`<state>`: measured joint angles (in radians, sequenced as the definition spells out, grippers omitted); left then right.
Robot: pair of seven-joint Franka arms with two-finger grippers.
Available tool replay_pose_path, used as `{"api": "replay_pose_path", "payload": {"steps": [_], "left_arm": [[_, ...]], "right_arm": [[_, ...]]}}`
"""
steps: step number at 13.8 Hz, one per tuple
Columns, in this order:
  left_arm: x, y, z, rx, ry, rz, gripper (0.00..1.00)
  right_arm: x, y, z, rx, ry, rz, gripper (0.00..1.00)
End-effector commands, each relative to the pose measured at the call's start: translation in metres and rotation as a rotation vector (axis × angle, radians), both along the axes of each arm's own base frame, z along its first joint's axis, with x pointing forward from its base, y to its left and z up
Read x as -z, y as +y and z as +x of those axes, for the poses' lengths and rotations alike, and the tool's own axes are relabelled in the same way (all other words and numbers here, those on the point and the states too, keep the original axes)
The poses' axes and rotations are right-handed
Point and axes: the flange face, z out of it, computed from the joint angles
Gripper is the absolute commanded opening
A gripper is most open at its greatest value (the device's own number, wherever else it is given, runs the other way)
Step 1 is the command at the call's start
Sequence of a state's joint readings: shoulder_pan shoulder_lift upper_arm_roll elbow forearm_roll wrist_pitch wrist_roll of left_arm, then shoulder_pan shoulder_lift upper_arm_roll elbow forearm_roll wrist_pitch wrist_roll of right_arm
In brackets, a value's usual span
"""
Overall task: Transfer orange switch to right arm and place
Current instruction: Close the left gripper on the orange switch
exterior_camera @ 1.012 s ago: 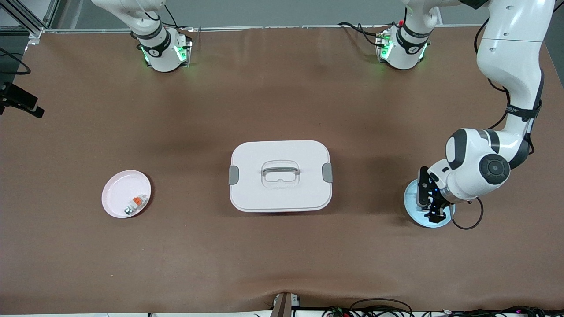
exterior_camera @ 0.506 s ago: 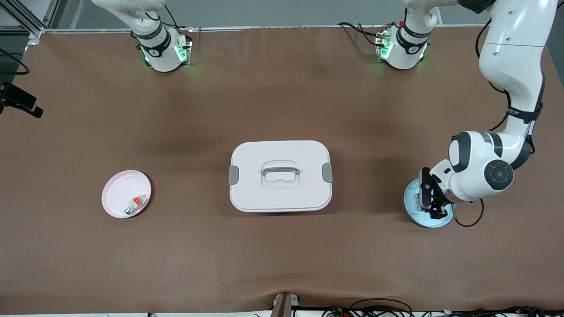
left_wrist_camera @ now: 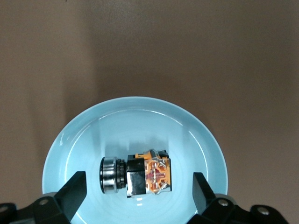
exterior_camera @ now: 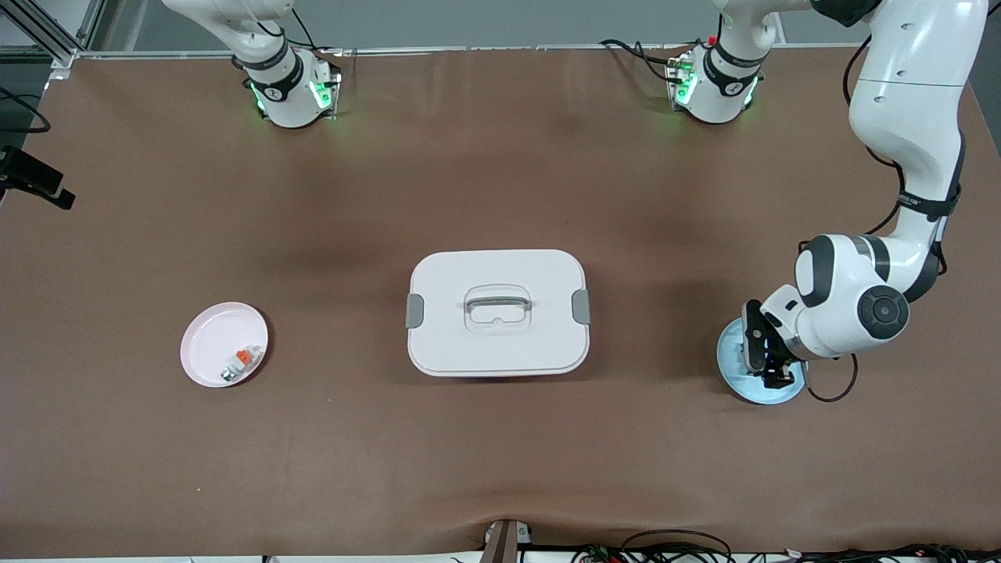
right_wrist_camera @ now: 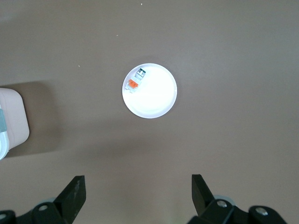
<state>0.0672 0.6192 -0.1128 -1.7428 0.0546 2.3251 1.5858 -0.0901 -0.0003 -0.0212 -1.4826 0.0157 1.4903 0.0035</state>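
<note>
- I count two plates on the table (exterior_camera: pixel 500 453): a pale blue plate (exterior_camera: pixel 729 361) at the left arm's end and a pink plate (exterior_camera: pixel 209 344) at the right arm's end.
- Between them I see one white lidded box (exterior_camera: pixel 497 311), its grey handle on top and a grey clasp at each short end.
- One orange switch (left_wrist_camera: pixel 135 175) lies on its side in the blue plate, its ribbed metal ring at one end and the orange block at the other.
- One whitish-grey part with an orange tab (exterior_camera: pixel 239 361) sits in the pink plate, near the rim that is closer to the front camera; I see it in the right wrist view too (right_wrist_camera: pixel 134 80).
- My left arm (exterior_camera: pixel 907 141) reaches down from its base and bends at the wrist, so that the left hand (exterior_camera: pixel 770 366) sits low over the blue plate.
- The left hand's fingers (left_wrist_camera: pixel 72 189) are spread, one on each side of the switch and clear of it.
- My right arm (exterior_camera: pixel 258 47) waits, with only its base, lower links and gripper fingers showing in the front view.
- The right hand (right_wrist_camera: pixel 138 196) hangs high above the table with the pink plate below it, its fingers (right_wrist_camera: pixel 74 191) spread wide and holding nothing.
</note>
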Motion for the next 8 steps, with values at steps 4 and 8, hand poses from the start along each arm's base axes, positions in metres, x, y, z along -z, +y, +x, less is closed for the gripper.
{"api": "replay_pose_path", "payload": {"steps": [4,8], "left_arm": [[0.013,0.006,0.004,-0.012,-0.008,-0.001,1.00],[0.020,0.006,0.003,-0.003,-0.005,-0.001,1.00]], "right_arm": [[-0.003,-0.003,-0.003,0.008,-0.008,0.010,1.00],[-0.003,-0.002,-0.002,0.007,-0.010,0.009,1.00]]}}
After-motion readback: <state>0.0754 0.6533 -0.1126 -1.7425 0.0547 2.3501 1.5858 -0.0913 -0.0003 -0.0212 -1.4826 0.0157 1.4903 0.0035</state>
